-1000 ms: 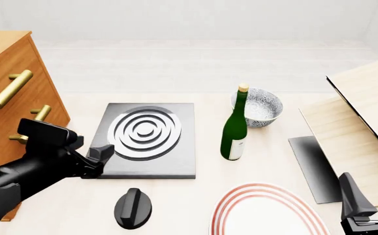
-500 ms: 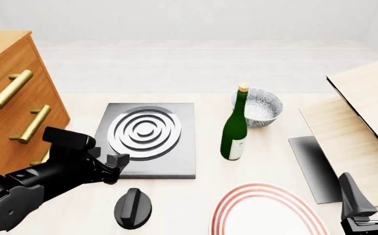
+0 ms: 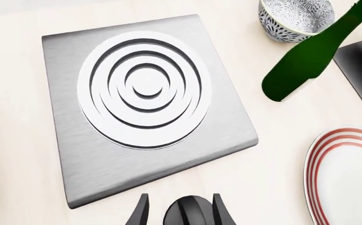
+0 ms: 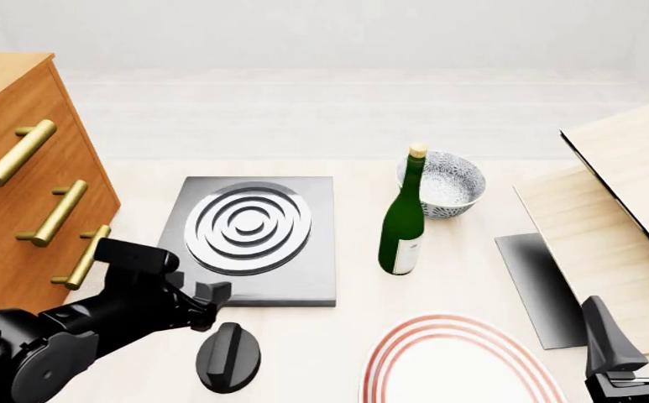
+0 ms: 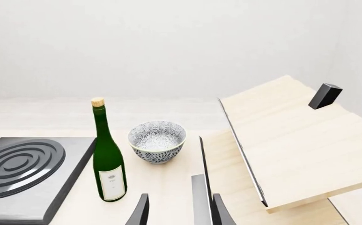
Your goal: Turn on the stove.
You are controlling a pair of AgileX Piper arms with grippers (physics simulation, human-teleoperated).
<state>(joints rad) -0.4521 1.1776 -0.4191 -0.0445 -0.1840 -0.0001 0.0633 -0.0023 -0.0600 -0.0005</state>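
A pale wooden bench (image 4: 336, 336) carries a flat, square, dark-grey stove (image 4: 259, 239) with silver-white concentric burner rings (image 4: 248, 227). Its separate black ridged knob (image 4: 229, 357) sits on the bench just off the stove's near edge, a thin strip of bare bench between them.

The left gripper (image 4: 214, 295) hangs at the stove's near-left corner, just above the knob. In the left wrist view its two fingers (image 3: 140, 213) stand a little apart with the knob (image 3: 190, 214) showing between them — whether they touch it cannot be told.

Right of the stove, a green wine bottle (image 4: 404, 220) stands upright with a cork in its neck. Just beyond the bottle, further from the stove, is a blue-and-white patterned bowl (image 4: 445, 183). A white plate with red rings (image 4: 458, 361) lies right of the knob, off the stove's near-right corner, with open bench between plate and knob.

Left of the stove stands a wooden drawer cabinet (image 4: 16, 168) with brass handles, close beside the left arm. Far right of the stove, past the bottle, a light wooden structure (image 4: 615, 210) of slanted boards rests over a dark mat (image 4: 537, 285).

The right gripper (image 4: 635, 332) waits at the near right, well apart from the stove, its fingers moderately apart and holding nothing.
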